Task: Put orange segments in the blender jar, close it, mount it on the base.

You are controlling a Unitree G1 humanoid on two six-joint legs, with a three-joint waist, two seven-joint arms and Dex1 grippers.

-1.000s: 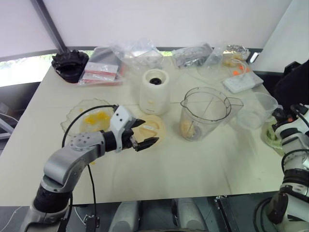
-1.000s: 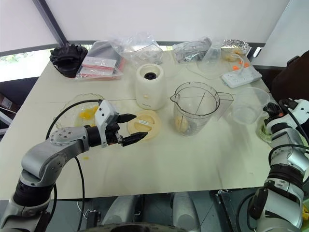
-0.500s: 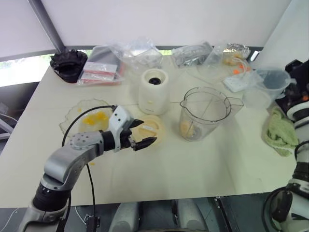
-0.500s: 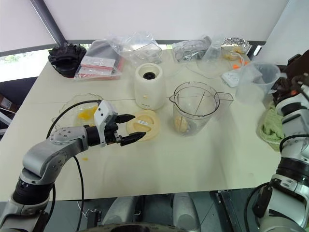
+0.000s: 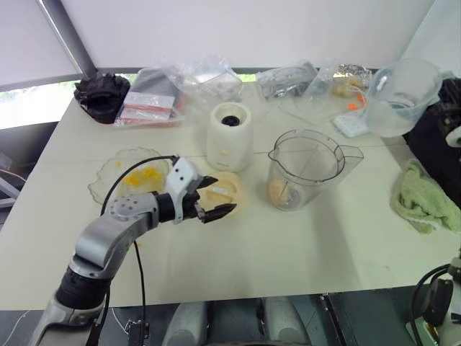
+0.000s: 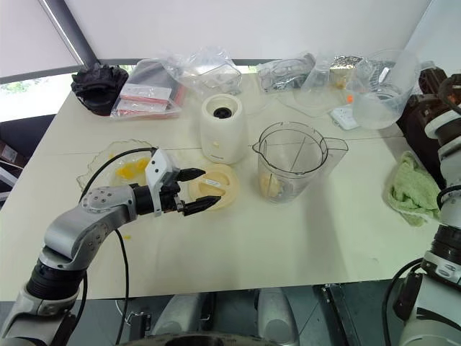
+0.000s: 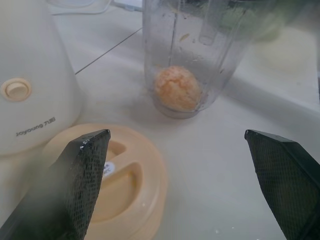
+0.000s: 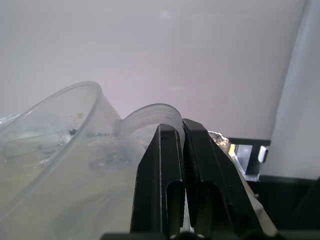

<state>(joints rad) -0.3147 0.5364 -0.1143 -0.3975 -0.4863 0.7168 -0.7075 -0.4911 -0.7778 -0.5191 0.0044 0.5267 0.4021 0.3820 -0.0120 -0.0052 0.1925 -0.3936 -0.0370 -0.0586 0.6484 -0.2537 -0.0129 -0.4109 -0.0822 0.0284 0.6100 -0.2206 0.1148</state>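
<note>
The left tool (image 6: 193, 191) hangs spread wide over the lid (image 6: 214, 186), left of the upright blender jar (image 6: 292, 167), whose spout points left. A careless sweep could knock the jar over. Far right, the right tool (image 8: 181, 135) pinches a clear bowl (image 5: 400, 97) aloft; it may slip.

Bright, even, diffuse daylight from white backdrop behind table (image 5: 302, 245). Shadows soft, faint. Mild glare on clear blender jar (image 5: 306, 168). Left wrist view: fingertips (image 7: 82, 172) sharp, hazy blur at near edge. Right wrist view: backdrop washed out beyond fingers (image 8: 167, 175).
</note>
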